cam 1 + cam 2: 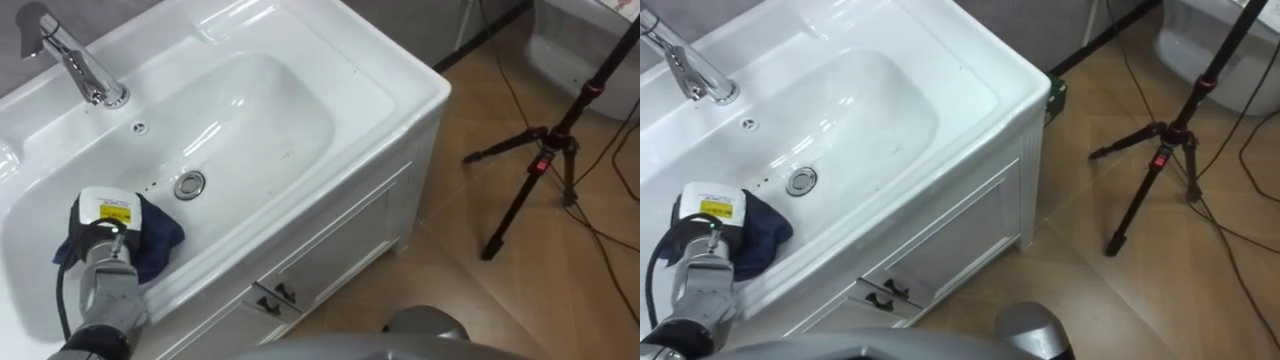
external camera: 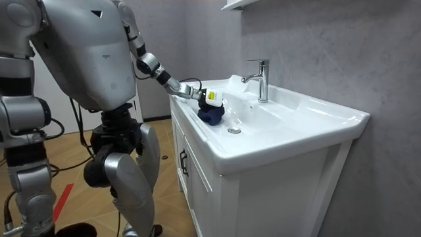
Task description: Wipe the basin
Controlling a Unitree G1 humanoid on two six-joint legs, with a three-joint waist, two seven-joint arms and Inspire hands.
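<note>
A white basin (image 1: 300,110) is set in a white vanity, with a chrome tap (image 1: 85,72) at its back and a round drain (image 1: 190,184) in the bottom. My left hand (image 1: 103,214) reaches down into the basin's near left part, and a dark blue cloth (image 1: 158,236) is bunched under it. The cloth lies against the basin's inner wall, a short way left of the drain. In the room view the left hand (image 2: 209,98) sits on top of the cloth (image 2: 211,116), just inside the front rim. I stand upright at the vanity's front.
A black tripod (image 1: 545,160) with cables stands on the wooden floor to the right of the vanity. The vanity's cabinet doors (image 1: 330,250) with dark handles face me below the rim. A grey wall (image 2: 342,46) backs the basin.
</note>
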